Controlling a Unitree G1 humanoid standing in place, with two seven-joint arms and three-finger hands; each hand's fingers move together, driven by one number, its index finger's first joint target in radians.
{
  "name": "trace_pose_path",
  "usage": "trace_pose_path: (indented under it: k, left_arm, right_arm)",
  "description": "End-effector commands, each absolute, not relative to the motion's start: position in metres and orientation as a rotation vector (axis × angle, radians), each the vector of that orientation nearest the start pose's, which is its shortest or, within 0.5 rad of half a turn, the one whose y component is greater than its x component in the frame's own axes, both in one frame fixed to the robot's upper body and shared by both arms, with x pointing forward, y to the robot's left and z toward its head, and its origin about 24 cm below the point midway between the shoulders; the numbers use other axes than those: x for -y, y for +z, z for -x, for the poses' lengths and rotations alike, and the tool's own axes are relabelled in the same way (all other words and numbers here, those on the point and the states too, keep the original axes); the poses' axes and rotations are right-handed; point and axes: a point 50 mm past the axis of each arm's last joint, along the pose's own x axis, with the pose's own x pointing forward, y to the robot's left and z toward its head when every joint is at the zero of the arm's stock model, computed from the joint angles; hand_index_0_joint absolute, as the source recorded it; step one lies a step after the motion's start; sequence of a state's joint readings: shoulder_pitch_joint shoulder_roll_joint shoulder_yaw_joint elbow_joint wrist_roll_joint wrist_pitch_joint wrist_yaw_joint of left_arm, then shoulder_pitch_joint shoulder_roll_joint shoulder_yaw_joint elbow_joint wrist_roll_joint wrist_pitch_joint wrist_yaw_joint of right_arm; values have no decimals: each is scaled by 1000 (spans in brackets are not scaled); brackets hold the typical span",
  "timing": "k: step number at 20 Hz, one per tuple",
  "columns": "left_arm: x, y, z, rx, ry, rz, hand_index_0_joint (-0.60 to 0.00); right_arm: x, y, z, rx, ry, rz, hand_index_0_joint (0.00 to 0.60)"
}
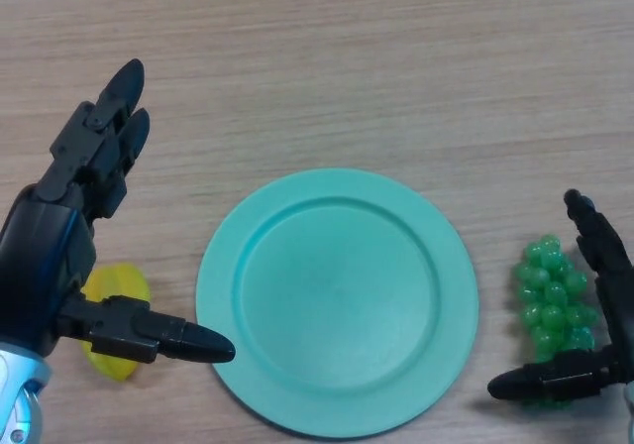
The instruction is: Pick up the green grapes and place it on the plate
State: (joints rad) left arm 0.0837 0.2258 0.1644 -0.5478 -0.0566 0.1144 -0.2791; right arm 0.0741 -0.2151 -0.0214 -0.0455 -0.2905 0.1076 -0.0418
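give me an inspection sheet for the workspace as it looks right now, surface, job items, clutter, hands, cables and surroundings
Surface: wooden table, light grain.
Job's things: green grapes lying on the table right of the plate; the teal plate holds nothing.
Clutter: yellow object left of the plate, partly hidden by the left hand.
Hands: left hand open, fingers straight, thumb pointing toward the plate; right hand open around the grapes, not closed on them.
Cables: nothing seen.
Surroundings: nothing seen beyond the table.
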Motion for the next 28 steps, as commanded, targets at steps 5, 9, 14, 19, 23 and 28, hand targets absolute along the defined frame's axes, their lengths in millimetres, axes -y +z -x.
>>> trace_pose_path:
  k: [5,9,14,19,23,28]
  left_arm:
    - [-192,171,-208,547,-127,-300,0]
    - [-192,172,-206,554,-123,-296,0]
    - [-192,174,-203,553,-127,-286,0]
    - [-196,176,-202,564,-108,-279,0]
    - [-200,175,-200,572,-95,-274,0]
    - [-205,173,-197,573,-77,-267,0]
  right_arm:
    - [212,51,-239,21,-97,522,600]
    - [215,71,-240,78,-92,454,600]
    - [193,139,-237,256,-42,283,600]
    - [135,183,-232,386,126,289,600]
    - [79,192,-227,441,283,302,600]
    - [50,184,-232,472,336,467,400]
